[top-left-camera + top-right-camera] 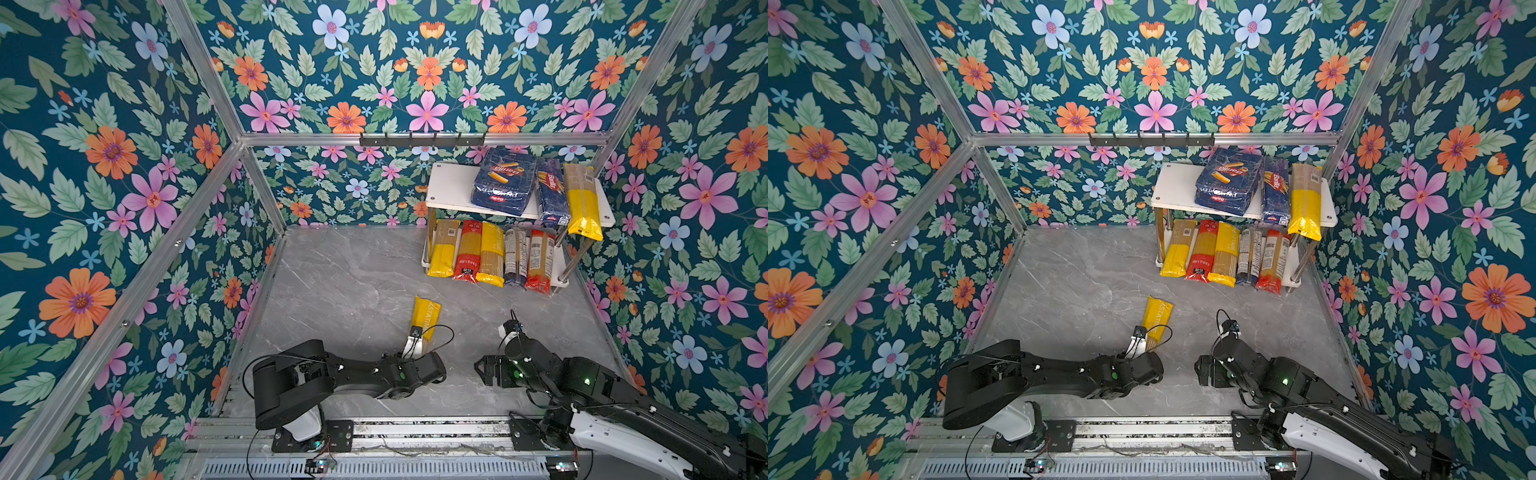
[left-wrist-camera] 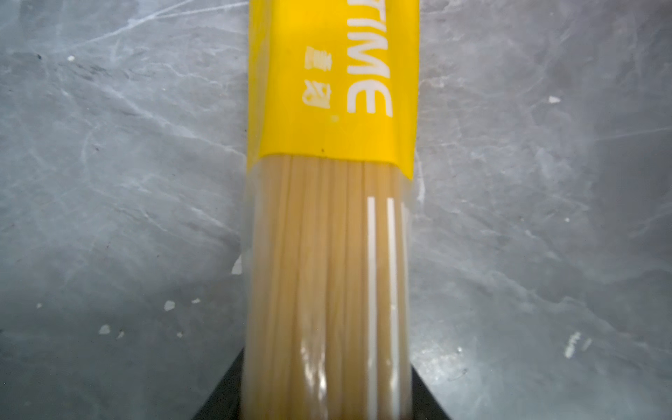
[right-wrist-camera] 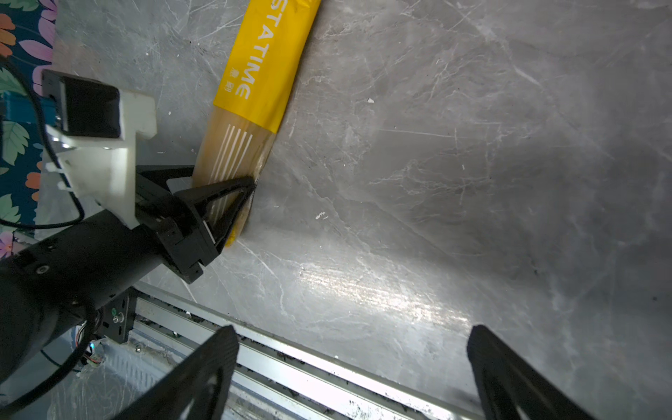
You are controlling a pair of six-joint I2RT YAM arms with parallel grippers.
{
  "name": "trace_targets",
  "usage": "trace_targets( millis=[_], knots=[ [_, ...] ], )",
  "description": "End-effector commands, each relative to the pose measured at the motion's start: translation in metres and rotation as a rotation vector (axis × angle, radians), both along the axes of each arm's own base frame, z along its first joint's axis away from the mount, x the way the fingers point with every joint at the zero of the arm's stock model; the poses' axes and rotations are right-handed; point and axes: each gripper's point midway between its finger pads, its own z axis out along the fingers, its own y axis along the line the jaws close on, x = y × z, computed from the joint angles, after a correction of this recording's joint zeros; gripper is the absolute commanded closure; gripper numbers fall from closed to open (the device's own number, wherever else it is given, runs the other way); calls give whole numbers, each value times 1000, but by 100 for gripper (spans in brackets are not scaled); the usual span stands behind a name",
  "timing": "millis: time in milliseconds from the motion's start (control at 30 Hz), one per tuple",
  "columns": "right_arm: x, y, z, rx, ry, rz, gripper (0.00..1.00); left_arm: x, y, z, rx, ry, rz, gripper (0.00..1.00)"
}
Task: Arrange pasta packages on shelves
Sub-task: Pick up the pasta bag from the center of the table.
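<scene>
A yellow-and-clear spaghetti bag (image 1: 426,316) (image 1: 1158,318) lies on the grey marble floor in the middle front. My left gripper (image 3: 222,178) (image 2: 327,392) is shut on its clear end (image 2: 327,254), one finger on each side. My right gripper (image 1: 482,370) (image 3: 351,345) hangs open to the bag's right, low over the floor near the front rail, holding nothing. The shelves (image 1: 451,183) (image 1: 1177,183) stand at the back right. The top board carries a wide blue Barilla pack (image 1: 505,183), a narrow blue pack (image 1: 550,193) and a yellow bag (image 1: 584,203) overhanging the front. Several bags (image 1: 490,257) lie side by side on the lower board.
A black hook rail (image 1: 422,139) hangs on the back wall above the shelves. Aluminium rails (image 1: 374,428) carrying both arm bases run along the front edge. Floral walls close in the left, back and right. Bare floor (image 1: 345,274) stretches left of the shelves.
</scene>
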Motion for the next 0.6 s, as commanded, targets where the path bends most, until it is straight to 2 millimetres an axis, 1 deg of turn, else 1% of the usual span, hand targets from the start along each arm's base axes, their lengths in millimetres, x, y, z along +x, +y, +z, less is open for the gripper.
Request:
trace_targets(
  millis=[0,33,100,233,333,467,567],
  knots=[
    [4,-1,1,-12,-7,-20,1,-24,12,-22,63,138,-56,78],
    [4,-1,1,-13,-7,-18,1,-23,12,-19,60,131,-57,83],
    [6,2,3,-15,-9,-15,1,-18,14,-11,54,108,-52,99],
    [9,7,6,-20,-11,-7,1,-8,22,8,32,54,-37,100],
    [12,11,9,-20,-17,-3,1,-1,26,27,-2,12,-27,100],
    [17,16,13,-13,-22,1,1,7,31,62,-36,-53,-30,100],
    [21,20,12,-5,-15,3,1,12,36,88,-58,-101,-23,100]
  ],
)
